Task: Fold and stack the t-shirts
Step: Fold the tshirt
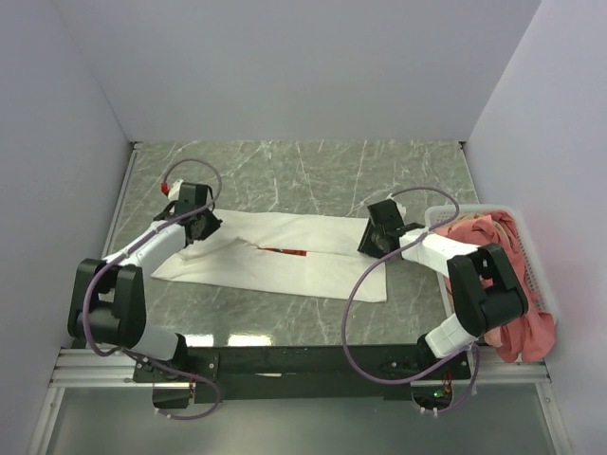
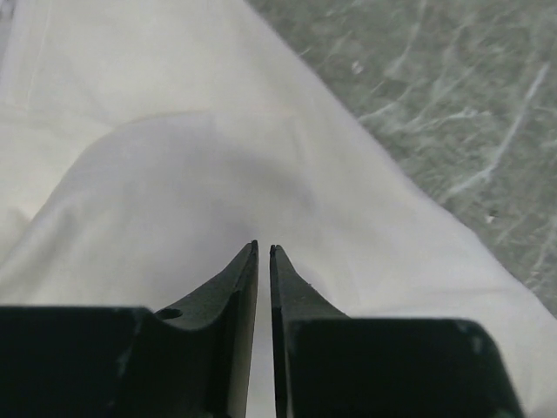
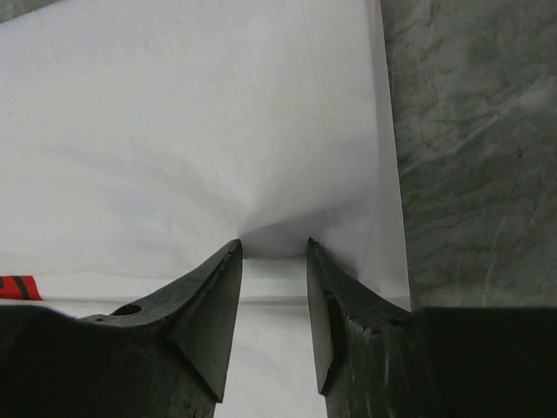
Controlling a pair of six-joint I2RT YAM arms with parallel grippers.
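A white t-shirt (image 1: 313, 270) lies flat across the middle of the table, partly folded, with a sliver of its red print (image 1: 283, 251) showing. My left gripper (image 1: 197, 229) is at the shirt's left end. Its jaws are almost closed, held above the white cloth (image 2: 174, 174), as the left wrist view (image 2: 264, 248) shows. My right gripper (image 1: 373, 244) is at the shirt's right end. Its jaws stand apart (image 3: 274, 246), tips pressed into the cloth (image 3: 174, 131), which puckers between them. The red print (image 3: 17, 286) shows near the shirt's middle.
A white plastic slatted basket (image 1: 527, 220) stands at the right edge, heaped with salmon-pink shirts (image 1: 488, 232) that spill over its near side (image 1: 531, 332). The green marbled tabletop (image 1: 313, 171) lies behind the shirt. Grey walls enclose the table on three sides.
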